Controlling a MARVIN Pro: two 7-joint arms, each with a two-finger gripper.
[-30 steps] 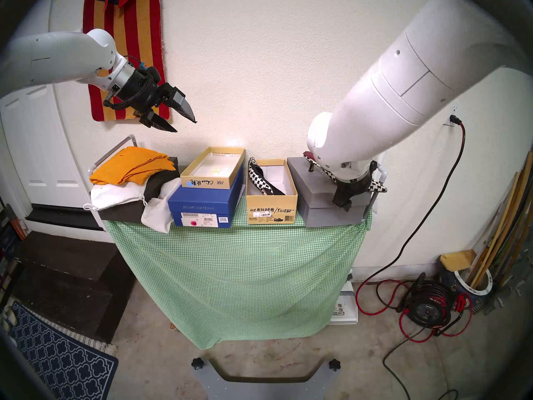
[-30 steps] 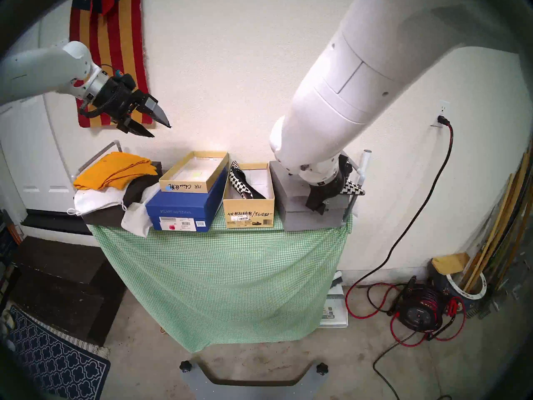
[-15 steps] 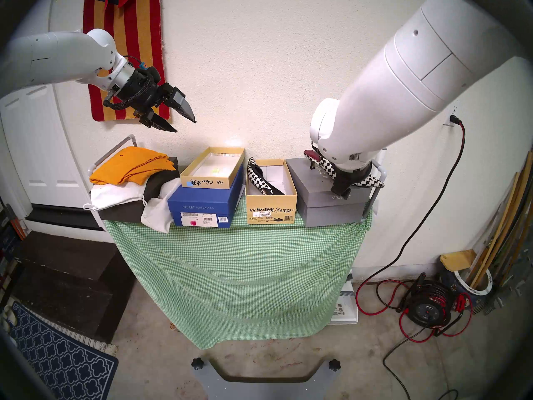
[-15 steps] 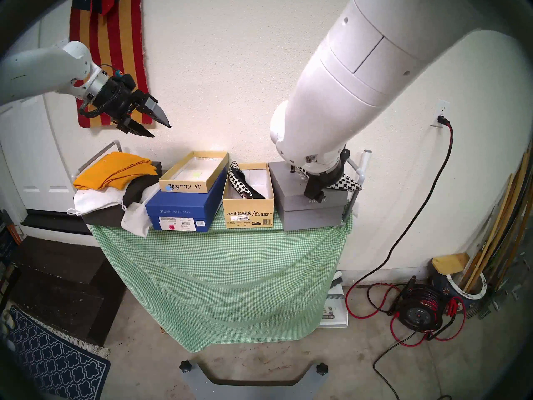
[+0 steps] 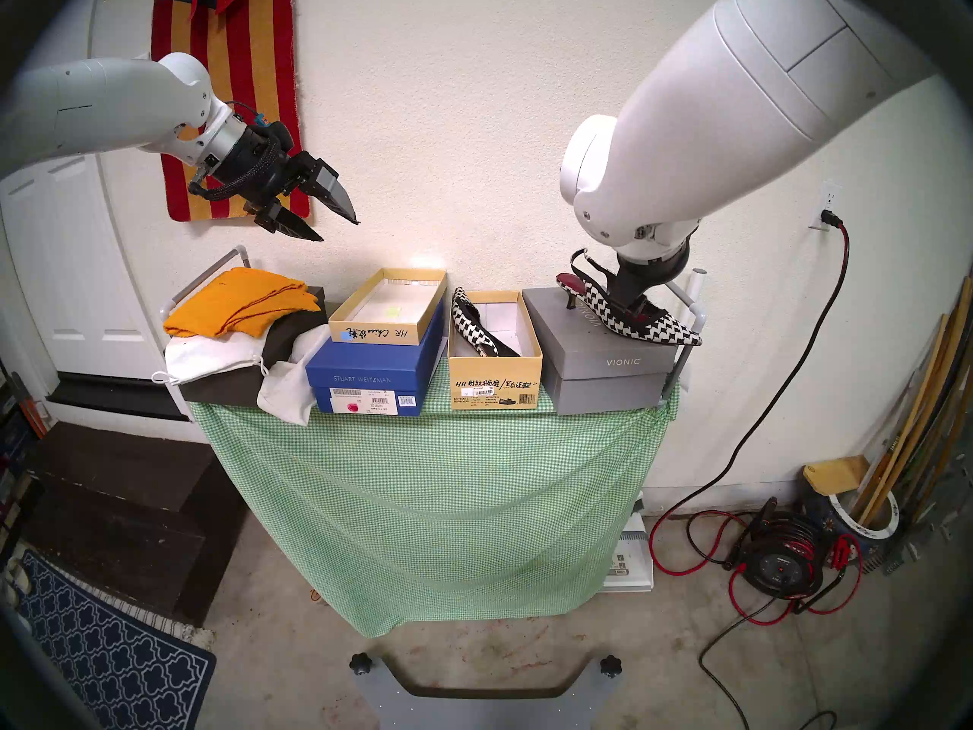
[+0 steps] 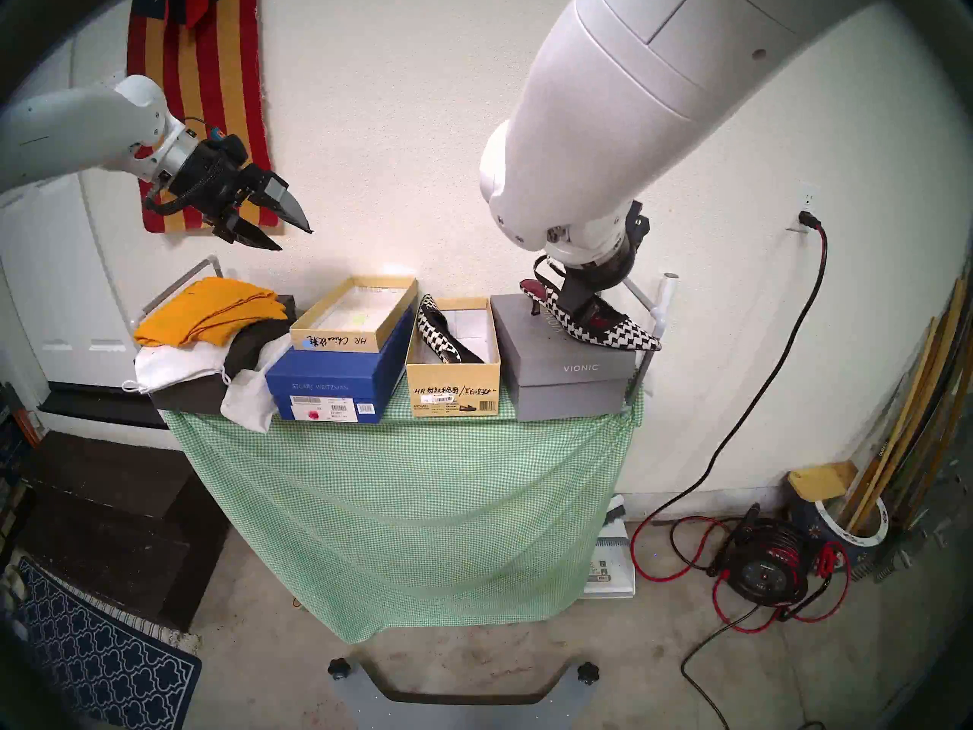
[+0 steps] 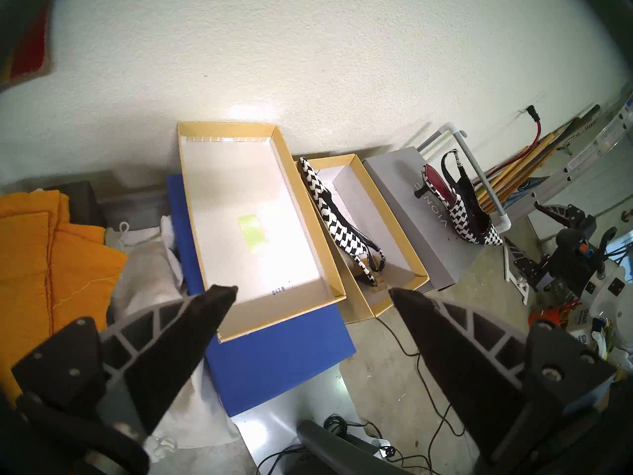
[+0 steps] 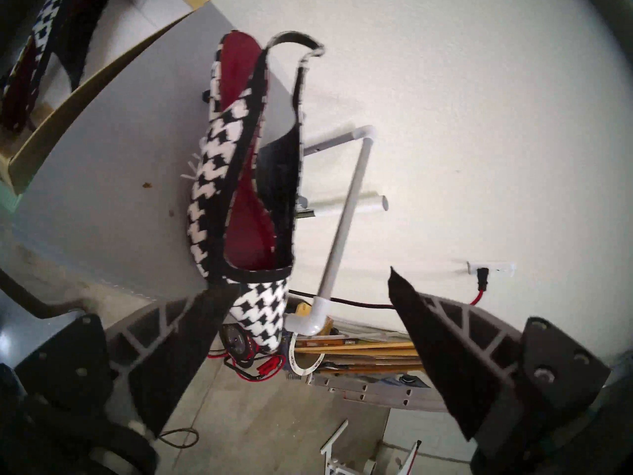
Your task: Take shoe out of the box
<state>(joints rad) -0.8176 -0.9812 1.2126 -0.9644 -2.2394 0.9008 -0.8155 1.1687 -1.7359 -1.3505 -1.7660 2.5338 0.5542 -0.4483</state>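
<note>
Centre-right of the head view, the box (image 5: 495,365) sits on the bench (image 5: 421,450), open, one houndstooth shoe (image 5: 474,323) leaning inside against its left wall. Its mate, the second shoe (image 5: 632,318), stands upright on the grey Vionic box (image 5: 605,365) just right of it.

Right tool (image 8: 305,289) hangs just above that second shoe, jaws spread wide, gripping nothing. Left tool (image 5: 337,228) hovers upper left of frame, also fully spread and empty, well apart from everything.

Step, my read: one shoe out and set down, release done. One remains in the box. Next move calls for a tool to swing over the box, drop in on the free side and pinch the shoe by its upper; it lies tight against the wall, so little finger room there.

View differences: left wrist view shows the strap and heel end of the boxed shoe near the box's front, which the head views hide. Right wrist view shows the clear gap between its fingers (image 8: 191,340); in the head views the arm blocks that.
</note>
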